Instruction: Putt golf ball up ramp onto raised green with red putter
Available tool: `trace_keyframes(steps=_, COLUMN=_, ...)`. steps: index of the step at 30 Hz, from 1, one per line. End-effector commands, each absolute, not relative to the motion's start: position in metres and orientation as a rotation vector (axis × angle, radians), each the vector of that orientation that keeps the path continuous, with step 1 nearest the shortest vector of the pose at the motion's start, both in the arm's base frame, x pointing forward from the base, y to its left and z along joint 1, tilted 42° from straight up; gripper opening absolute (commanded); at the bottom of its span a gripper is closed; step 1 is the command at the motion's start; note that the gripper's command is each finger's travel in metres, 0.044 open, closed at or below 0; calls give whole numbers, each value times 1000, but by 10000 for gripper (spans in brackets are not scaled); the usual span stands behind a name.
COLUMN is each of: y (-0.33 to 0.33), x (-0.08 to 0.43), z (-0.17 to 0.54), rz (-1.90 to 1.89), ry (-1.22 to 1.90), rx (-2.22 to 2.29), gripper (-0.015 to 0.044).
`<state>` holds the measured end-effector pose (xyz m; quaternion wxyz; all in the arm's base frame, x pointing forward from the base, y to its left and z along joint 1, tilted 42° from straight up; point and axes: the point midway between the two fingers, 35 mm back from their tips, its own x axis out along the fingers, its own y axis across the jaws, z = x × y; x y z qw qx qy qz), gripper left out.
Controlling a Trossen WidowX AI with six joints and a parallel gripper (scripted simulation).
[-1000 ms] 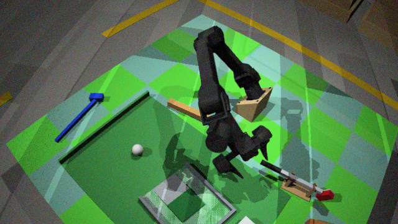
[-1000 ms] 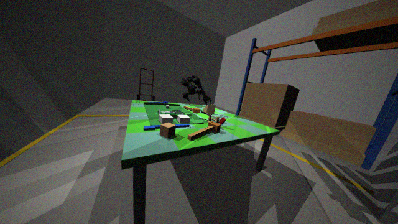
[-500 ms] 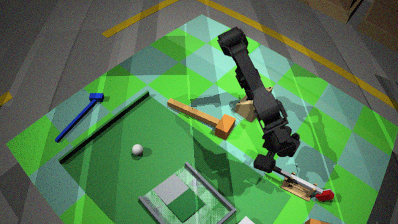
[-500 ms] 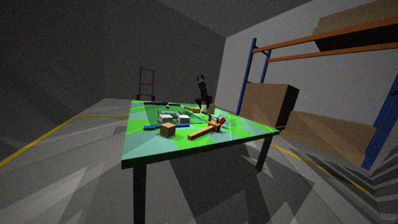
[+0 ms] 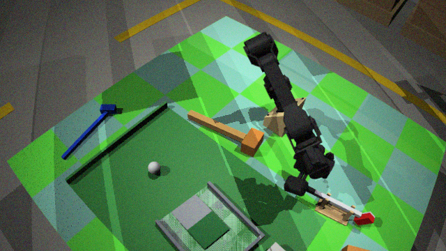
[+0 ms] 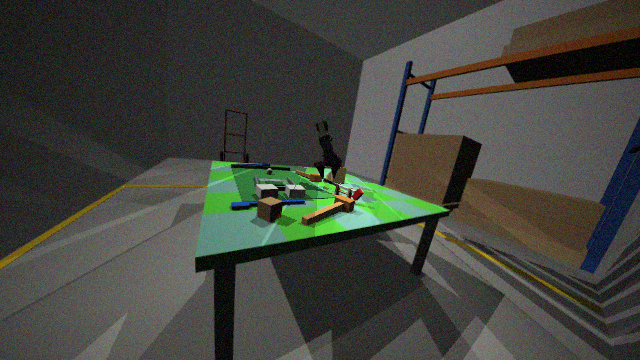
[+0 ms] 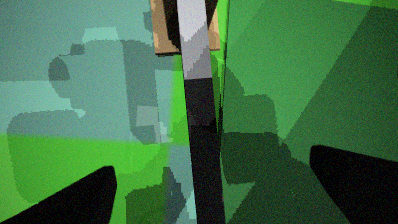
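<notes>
The end effector [image 7: 205,180] is spread wide and holds nothing; it hangs over the dark grip of the putter [image 5: 334,202]. The putter lies on a small wooden stand [image 5: 332,210] on the tabletop [image 5: 383,146]. The ball [image 5: 154,167] sits well apart, on the dark green.

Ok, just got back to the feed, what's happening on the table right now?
The arm has its open gripper over the dark grip end of the red putter, which lies on its small wooden stand. The jaws straddle the shaft but hold nothing. The golf ball sits on the dark green lane, untouched.
</notes>
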<state>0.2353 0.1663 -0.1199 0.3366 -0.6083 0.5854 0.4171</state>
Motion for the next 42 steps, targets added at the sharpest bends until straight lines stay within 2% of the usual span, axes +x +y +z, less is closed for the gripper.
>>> trace_keyframes(steps=1, y=161, x=232, z=-125, rz=1095, ry=1537, rx=-1597, gripper=440)
trace_keyframes(steps=42, y=130, x=232, z=-160, rz=1093, ry=1539, rx=-1599, gripper=440)
